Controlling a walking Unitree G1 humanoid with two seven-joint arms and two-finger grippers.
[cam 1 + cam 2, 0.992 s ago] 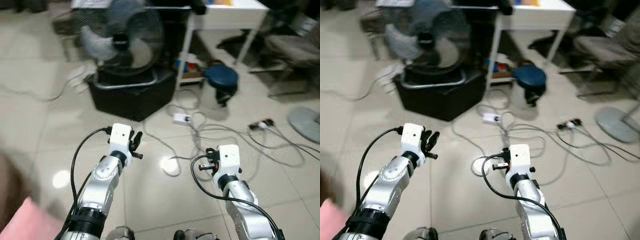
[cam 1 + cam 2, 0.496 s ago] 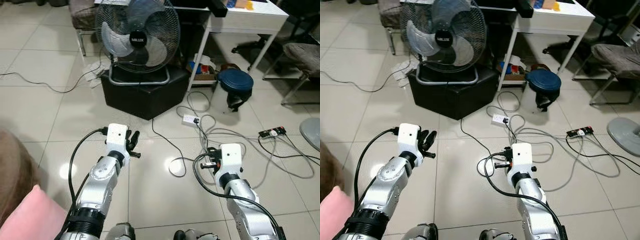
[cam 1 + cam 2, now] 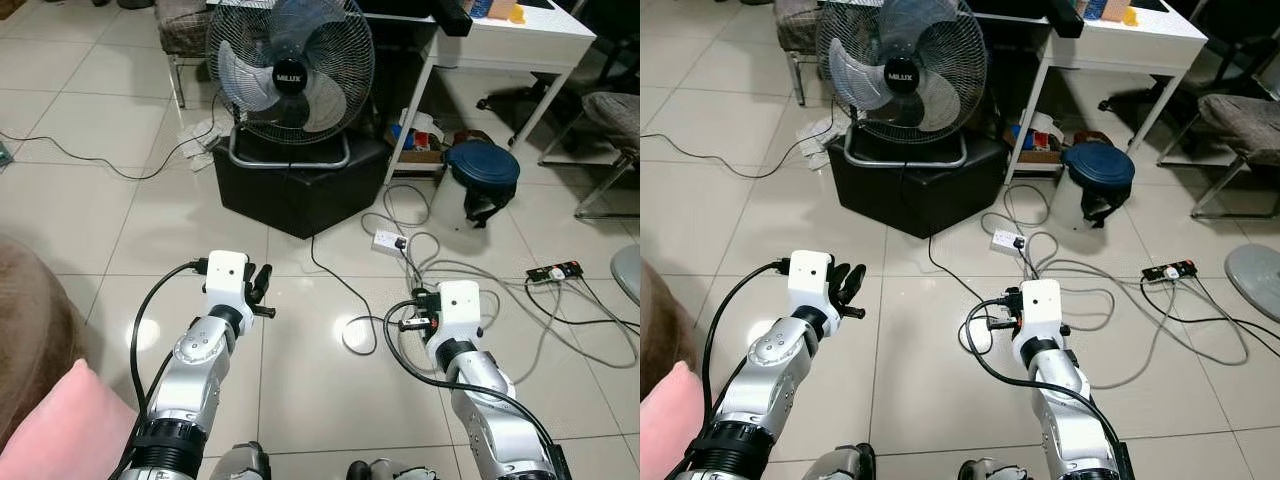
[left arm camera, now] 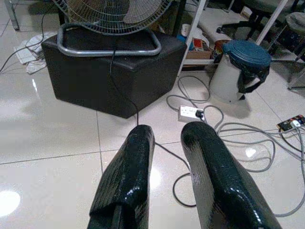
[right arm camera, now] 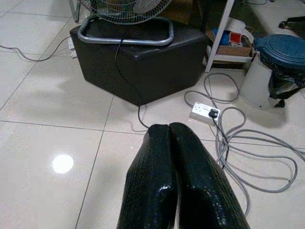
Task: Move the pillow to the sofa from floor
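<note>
Pink pillow [image 3: 62, 432] at near left, beside brown sofa [image 3: 30, 330]. My left hand [image 4: 164, 132] slightly spread, empty, above floor tiles. My right hand [image 5: 169, 129] pressed together. Fan [image 3: 290, 75] far ahead.

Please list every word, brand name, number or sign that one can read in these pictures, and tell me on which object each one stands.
"MILUX": white letters on the dark hub in the middle of the fan.
Box with red and blue print under the white table: the print is too small and blurred to read.
I can read no other text.
</note>
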